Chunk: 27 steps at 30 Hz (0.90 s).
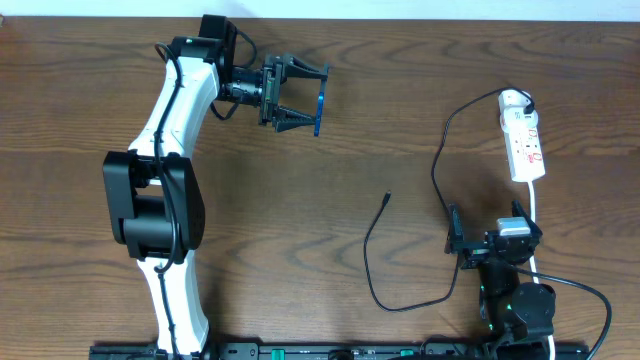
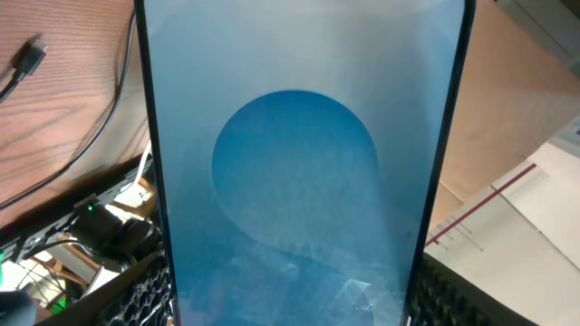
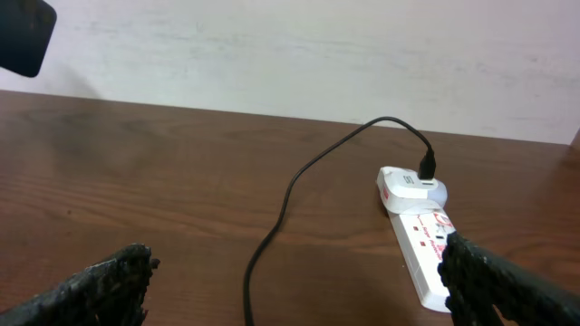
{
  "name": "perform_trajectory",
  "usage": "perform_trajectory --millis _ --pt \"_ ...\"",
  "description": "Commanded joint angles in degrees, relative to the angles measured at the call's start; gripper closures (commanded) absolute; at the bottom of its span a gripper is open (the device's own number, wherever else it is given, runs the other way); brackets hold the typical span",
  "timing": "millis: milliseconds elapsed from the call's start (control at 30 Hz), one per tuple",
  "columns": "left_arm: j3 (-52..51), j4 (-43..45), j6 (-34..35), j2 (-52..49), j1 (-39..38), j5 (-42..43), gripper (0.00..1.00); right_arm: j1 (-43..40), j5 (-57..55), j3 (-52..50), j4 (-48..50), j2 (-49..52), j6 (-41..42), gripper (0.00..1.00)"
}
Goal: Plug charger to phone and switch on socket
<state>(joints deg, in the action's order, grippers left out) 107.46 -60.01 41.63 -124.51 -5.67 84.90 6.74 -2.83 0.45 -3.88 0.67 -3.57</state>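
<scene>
My left gripper [image 1: 303, 97] is over the table's back middle, shut on the phone [image 1: 318, 110], which it holds up off the table edge-on. In the left wrist view the phone's blue screen [image 2: 294, 163] fills the frame between the fingers [image 2: 294, 312]. The socket, a white power strip [image 1: 524, 140], lies at the far right and also shows in the right wrist view [image 3: 421, 249]. The black charger cable [image 1: 440, 170] runs from a white adapter in the strip, loops near the front edge, and ends in a connector tip [image 1: 386, 198] lying free at mid-table. My right gripper [image 1: 495, 242] is open and empty, just in front of the strip.
The strip's white cord [image 1: 535, 215] runs toward the front past my right gripper. In the right wrist view the cable [image 3: 281, 213] lies between the open fingers [image 3: 299, 290]. The cable tip also shows in the left wrist view [image 2: 32, 54]. A white wall stands behind the table.
</scene>
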Motion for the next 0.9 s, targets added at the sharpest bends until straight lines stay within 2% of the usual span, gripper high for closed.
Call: perform_trajectory --millis 0,867 --pt "0.2 -0.2 1.2 1.5 0.4 0.5 0.26 0.4 -0.2 -0.1 -0.2 -0.3 0.1 0.01" --pt "0.2 -0.1 2.4 1.5 0.4 -0.5 0.26 0.4 -0.2 -0.1 -0.2 -0.3 0.1 0.01"
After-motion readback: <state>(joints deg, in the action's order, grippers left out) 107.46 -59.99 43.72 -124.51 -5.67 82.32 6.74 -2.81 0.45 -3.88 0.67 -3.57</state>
